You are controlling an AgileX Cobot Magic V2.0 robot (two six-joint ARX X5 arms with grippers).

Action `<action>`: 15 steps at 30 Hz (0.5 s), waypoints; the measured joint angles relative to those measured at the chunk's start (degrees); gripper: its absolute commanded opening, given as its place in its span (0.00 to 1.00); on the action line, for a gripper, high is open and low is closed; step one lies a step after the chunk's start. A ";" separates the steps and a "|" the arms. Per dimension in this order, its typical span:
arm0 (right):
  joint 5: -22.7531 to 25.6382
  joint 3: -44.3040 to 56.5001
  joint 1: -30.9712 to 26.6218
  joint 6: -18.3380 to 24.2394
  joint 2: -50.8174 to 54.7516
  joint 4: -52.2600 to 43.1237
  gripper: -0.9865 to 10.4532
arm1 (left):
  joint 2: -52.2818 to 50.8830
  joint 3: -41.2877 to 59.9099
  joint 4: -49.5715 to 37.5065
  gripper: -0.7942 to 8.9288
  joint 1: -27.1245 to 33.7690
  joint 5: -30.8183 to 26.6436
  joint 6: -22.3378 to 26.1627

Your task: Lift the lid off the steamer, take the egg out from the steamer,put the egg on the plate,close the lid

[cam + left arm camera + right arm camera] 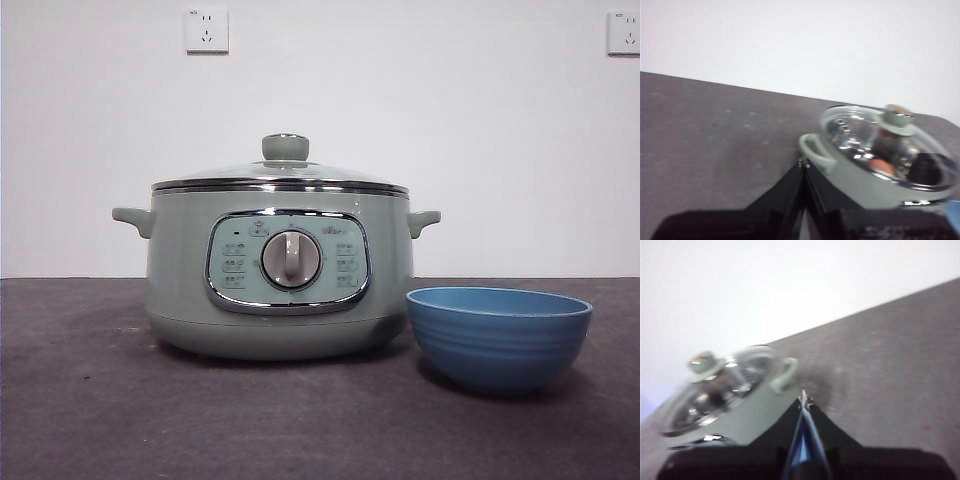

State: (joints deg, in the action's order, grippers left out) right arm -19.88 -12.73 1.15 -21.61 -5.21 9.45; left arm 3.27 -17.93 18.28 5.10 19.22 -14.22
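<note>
The sage-green steamer (280,270) stands on the dark table with its glass lid (282,178) closed on top. The blue plate, a ridged bowl (498,335), sits empty to its right, near the front. In the left wrist view the lid (875,142) is on the steamer (855,185) and a brown egg (882,166) shows through the glass. My left gripper (804,165) is shut and empty, well short of the steamer. My right gripper (803,399) is shut and empty, also well short of the steamer. Neither arm shows in the front view.
A white wall with two power sockets (206,30) stands behind the table. The dark table (90,400) extends left of the steamer and in front of it.
</note>
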 measured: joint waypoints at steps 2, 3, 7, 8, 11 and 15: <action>-2.08 -2.97 0.00 0.39 -2.34 0.24 0.08 | 1.60 -2.73 1.27 0.07 0.00 2.36 0.00; -3.19 -4.70 0.00 0.61 -3.80 0.42 0.08 | 2.69 -4.31 2.03 0.07 0.00 3.76 0.00; -7.91 -12.63 0.00 2.56 -10.62 3.76 0.08 | 7.50 -9.92 5.35 0.07 0.00 8.74 0.00; -8.85 -14.60 0.00 3.21 -12.31 5.01 0.08 | 8.61 -11.04 5.86 0.08 0.00 9.88 0.02; -11.89 -21.59 0.02 5.88 -18.05 10.01 0.08 | 12.09 -14.53 6.32 0.08 0.00 15.17 0.24; -15.63 -31.43 0.02 10.38 -25.20 17.46 0.08 | 15.43 -19.56 6.51 0.08 0.00 19.76 1.18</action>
State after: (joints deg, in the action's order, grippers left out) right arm -35.51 -44.16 1.17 -11.22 -30.41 26.92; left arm 18.70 -37.50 24.80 5.10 38.98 -13.04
